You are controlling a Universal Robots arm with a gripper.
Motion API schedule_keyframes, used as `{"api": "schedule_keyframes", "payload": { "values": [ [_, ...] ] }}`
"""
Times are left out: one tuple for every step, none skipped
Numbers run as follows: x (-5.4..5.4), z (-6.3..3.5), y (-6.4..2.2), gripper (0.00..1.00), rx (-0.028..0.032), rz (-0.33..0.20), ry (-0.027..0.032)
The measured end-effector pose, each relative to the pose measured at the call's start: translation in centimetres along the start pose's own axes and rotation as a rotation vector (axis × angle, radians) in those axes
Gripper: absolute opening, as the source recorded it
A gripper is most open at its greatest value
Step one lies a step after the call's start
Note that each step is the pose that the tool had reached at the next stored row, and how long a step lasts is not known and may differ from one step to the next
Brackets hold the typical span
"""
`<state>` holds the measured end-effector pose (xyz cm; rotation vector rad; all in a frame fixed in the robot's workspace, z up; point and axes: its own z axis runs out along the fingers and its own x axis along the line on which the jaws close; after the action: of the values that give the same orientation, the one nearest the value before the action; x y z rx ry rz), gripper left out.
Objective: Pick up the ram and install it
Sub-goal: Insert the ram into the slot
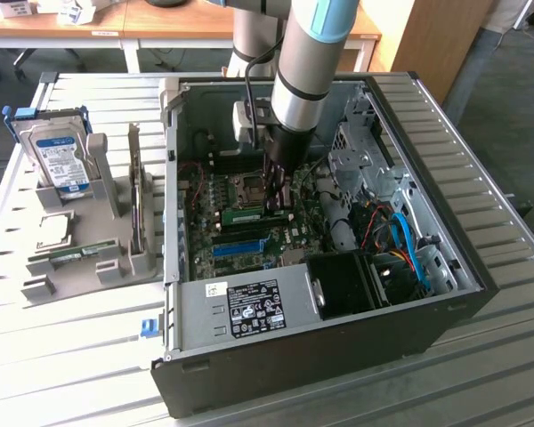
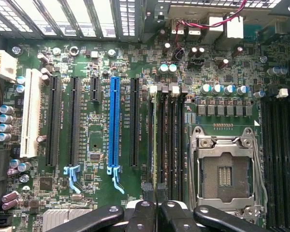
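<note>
Closest to my lens, the gripper [image 2: 157, 215] has its fingers drawn nearly together on the ram [image 2: 155, 140], which stands edge-on in its slot beside the empty processor socket [image 2: 224, 169]. I'd press straight down, evenly, with no tilt. The exterior view gives me the stick's green face and height — the wrist view gives me slot alignment.

A silver metal table [image 1: 80, 365] with ribbed slats spreads across most of the exterior view, and strong light glares off the slats on the exterior view's left and along the near edge. Behind it stand light wooden desks [image 1: 160, 22] on white legs [image 1: 129, 55], with a tall wooden cabinet [image 1: 436, 40] to the exterior view's right of them. Dark grey floor [image 1: 516, 98] lies beyond the table's far corner, beside that cabinet.
</note>
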<state>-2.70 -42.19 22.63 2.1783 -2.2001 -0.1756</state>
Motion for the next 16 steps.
{"api": "schedule_keyframes", "payload": {
  "values": [
    [0.0,0.0,0.0,0.12,-0.0001,0.0,0.0],
    [0.0,0.0,0.0,0.12,0.0,0.0,0.0],
    [0.01,0.05,0.0,0.12,-0.0002,0.0,0.0006],
    [0.01,0.11,-0.01,0.12,-0.0003,0.0,0.0006],
    [0.01,0.14,-0.01,0.12,-0.0002,0.0,0.0005],
    [0.01,0.17,-0.02,0.12,-0.0002,0.0,0.0004],
    [0.01,0.2,-0.02,0.12,-0.0001,0.0,0.0002],
    [0.01,0.22,-0.03,0.12,-0.0001,0.0,0.0001],
    [0.01,0.22,-0.02,0.12,-0.0001,0.0,0.0004],
    [0.02,0.22,-0.02,0.12,-0.0002,0.0,0.0005],
    [0.02,0.23,-0.02,0.12,-0.0002,0.0,0.0004],
    [0.02,0.24,-0.02,0.12,-0.0001,0.0,0.0003],
    [0.01,0.24,-0.03,0.12,-0.0001,0.0,0.0002],
    [-0.01,0.18,-0.02,0.12,0.0001,0.0,-0.0006],
    [-0.05,0.04,-0.02,0.12,0.0012,0.0,-0.0033],
    [-0.05,-0.3,0.03,0.12,0.0009,0.0,-0.0021]
  ]
}}
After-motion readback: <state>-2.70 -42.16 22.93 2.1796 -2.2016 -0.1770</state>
